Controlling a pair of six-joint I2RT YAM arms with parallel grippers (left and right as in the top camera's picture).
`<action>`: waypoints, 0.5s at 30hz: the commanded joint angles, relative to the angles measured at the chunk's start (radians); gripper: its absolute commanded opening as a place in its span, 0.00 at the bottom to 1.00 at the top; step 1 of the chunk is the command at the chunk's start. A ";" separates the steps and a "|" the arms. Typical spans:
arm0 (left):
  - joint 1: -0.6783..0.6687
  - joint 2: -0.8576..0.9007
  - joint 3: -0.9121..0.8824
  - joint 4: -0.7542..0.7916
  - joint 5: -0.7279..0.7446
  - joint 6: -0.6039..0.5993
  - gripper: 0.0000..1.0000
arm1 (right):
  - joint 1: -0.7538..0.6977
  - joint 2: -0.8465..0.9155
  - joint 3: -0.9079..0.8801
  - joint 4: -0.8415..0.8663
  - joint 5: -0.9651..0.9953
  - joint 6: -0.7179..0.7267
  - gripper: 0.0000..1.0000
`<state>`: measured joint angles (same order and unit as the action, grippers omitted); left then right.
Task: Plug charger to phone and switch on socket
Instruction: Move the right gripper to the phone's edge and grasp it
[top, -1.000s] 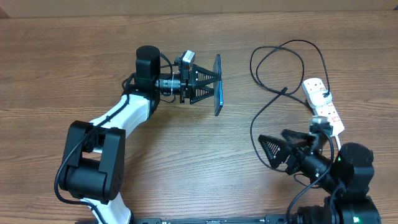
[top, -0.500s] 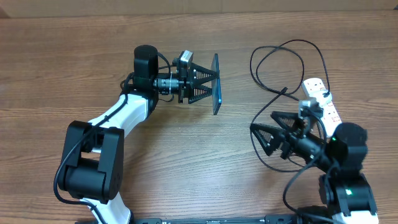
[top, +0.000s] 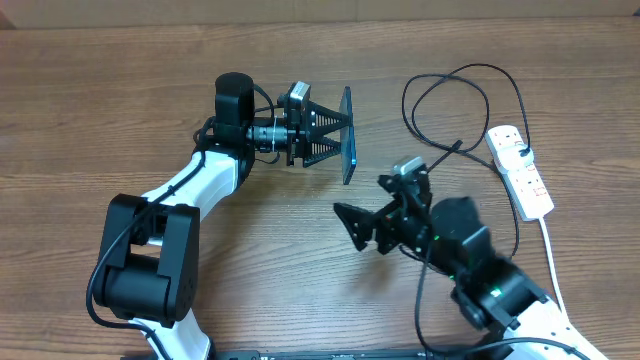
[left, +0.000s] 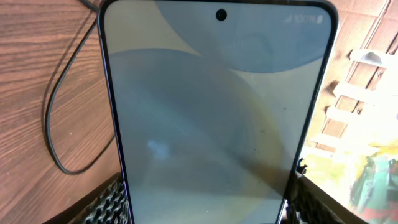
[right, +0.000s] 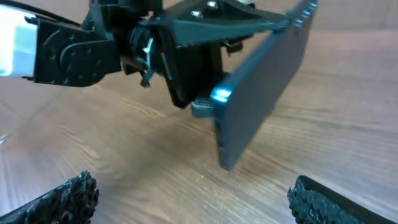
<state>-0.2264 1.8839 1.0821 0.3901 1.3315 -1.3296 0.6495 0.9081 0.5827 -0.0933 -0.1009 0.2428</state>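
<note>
The phone (top: 349, 150) is held on edge clear of the table (top: 120, 100), clamped in the left gripper (top: 335, 135); the left wrist view is filled by its lit screen (left: 217, 112). Its position is unchanged from a second ago. The change is in the right arm: then it sat low at the right, just beside the power strip (top: 520, 170); now it has swung to mid-table and the right gripper (top: 348, 227) points at the phone's lower end. Its fingers (right: 68, 193) are spread wide with nothing between them, and its wrist camera looks straight at the phone (right: 267, 81). The charger cable (top: 405, 100) lies looped on the table behind the arm, untouched – so the approach carries no connector. Judgement: plugging cannot begin until the cable tip is collected. The socket switch has not been attended to.
</note>
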 joint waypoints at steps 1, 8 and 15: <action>0.005 0.006 0.003 0.011 0.030 -0.010 0.40 | 0.072 0.061 0.015 0.076 0.280 0.014 1.00; 0.005 0.006 0.003 0.011 0.042 -0.010 0.40 | 0.080 0.217 0.015 0.255 0.341 0.014 1.00; 0.005 0.006 0.003 0.011 0.050 -0.010 0.40 | 0.080 0.321 0.015 0.393 0.340 0.014 0.96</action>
<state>-0.2264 1.8839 1.0817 0.3901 1.3430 -1.3331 0.7273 1.2018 0.5838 0.2741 0.2108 0.2512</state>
